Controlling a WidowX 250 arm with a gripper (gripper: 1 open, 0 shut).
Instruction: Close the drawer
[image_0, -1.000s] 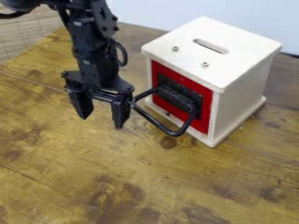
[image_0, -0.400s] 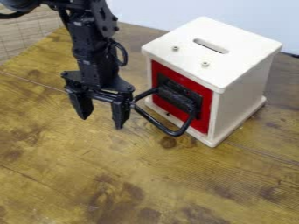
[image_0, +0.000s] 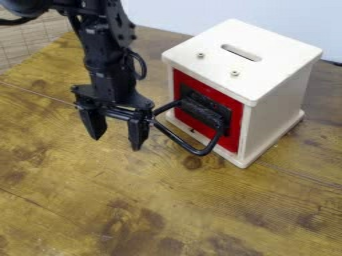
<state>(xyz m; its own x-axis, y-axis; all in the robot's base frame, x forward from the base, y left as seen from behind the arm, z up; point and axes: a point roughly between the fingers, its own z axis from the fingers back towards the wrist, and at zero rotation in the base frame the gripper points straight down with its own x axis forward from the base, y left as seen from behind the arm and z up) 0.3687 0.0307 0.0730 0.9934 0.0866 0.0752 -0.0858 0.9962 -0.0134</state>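
The red drawer (image_0: 230, 108) sits in the white cube-shaped box (image_0: 274, 78), its glossy red front about level with the box's front face. Its black wire loop handle (image_0: 183, 128) sticks out toward the left above the table. My black gripper (image_0: 116, 131) hangs just left of the handle, fingers pointing down and spread open, holding nothing. The right finger (image_0: 136, 130) is very close to the handle's left end; contact cannot be told.
The box has a slot on top (image_0: 243, 50) and two screws above the drawer. The wooden table (image_0: 80, 210) is worn and stained. A woven surface (image_0: 27, 35) lies at the back left, a pale wall behind.
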